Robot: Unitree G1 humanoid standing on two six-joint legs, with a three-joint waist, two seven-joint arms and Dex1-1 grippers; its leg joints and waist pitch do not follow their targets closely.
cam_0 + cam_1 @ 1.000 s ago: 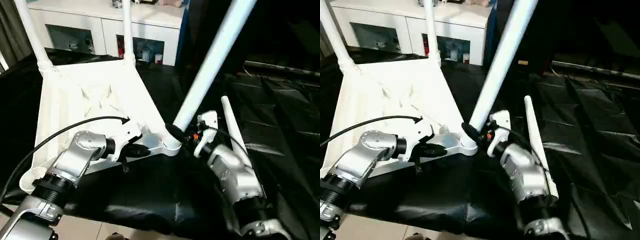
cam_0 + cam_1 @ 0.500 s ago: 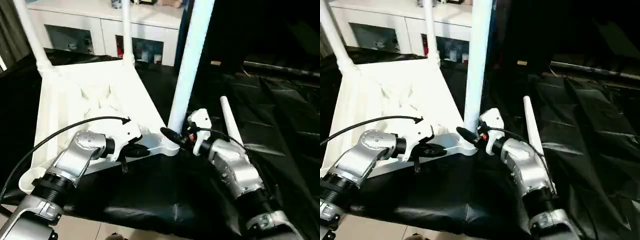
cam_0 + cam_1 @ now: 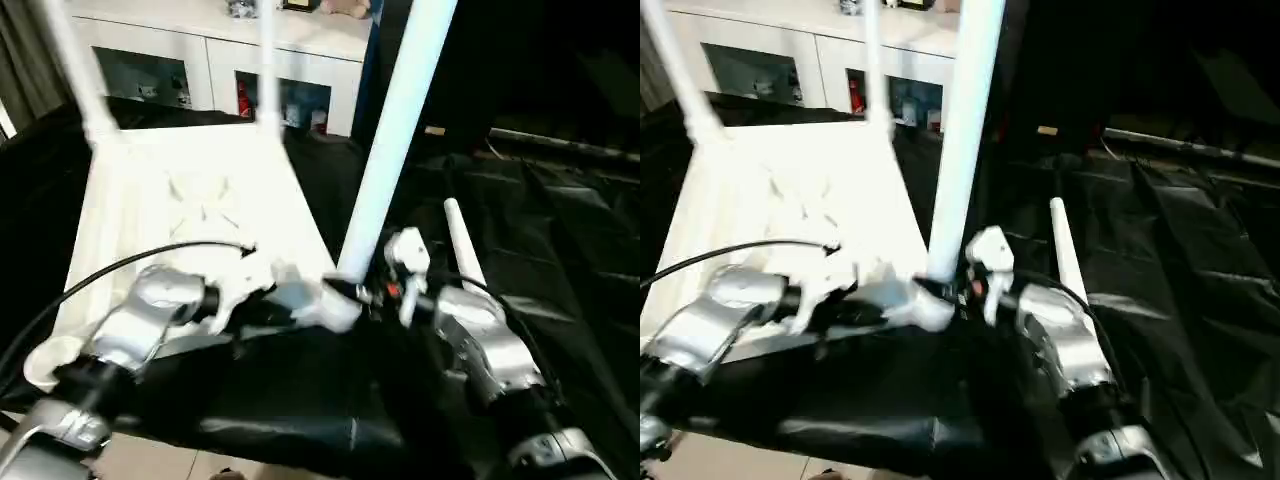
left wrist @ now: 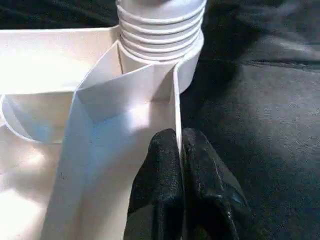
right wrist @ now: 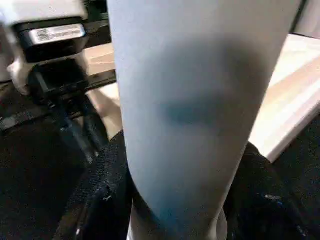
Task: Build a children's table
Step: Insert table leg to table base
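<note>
Three legs stand in the upside-down tabletop (image 3: 190,190) on the black-draped table (image 3: 560,250) in the left eye view; two far legs (image 3: 268,60) upright, the near-right third leg (image 3: 395,150) tilting up and to the right from its corner socket (image 3: 335,305). Right gripper (image 3: 360,290) sits at that leg's base, so right arm is nearer. Fourth leg (image 3: 462,255) lies loose on the cloth just beside the right forearm, long axis running away from the robot.

Right eye view: same layout, third leg (image 3: 962,140) closer to vertical here, white cabinet (image 3: 790,60) behind.

Left wrist view: left gripper (image 4: 181,165) clenched on a thin rim wall of the tabletop, just short of the ribbed socket collar (image 4: 160,30).

Right wrist view: black fingers (image 5: 100,190) wrap either side of the leg, grasping it. Judgement: leg needs straightening along the socket axis while the left holds the top.
</note>
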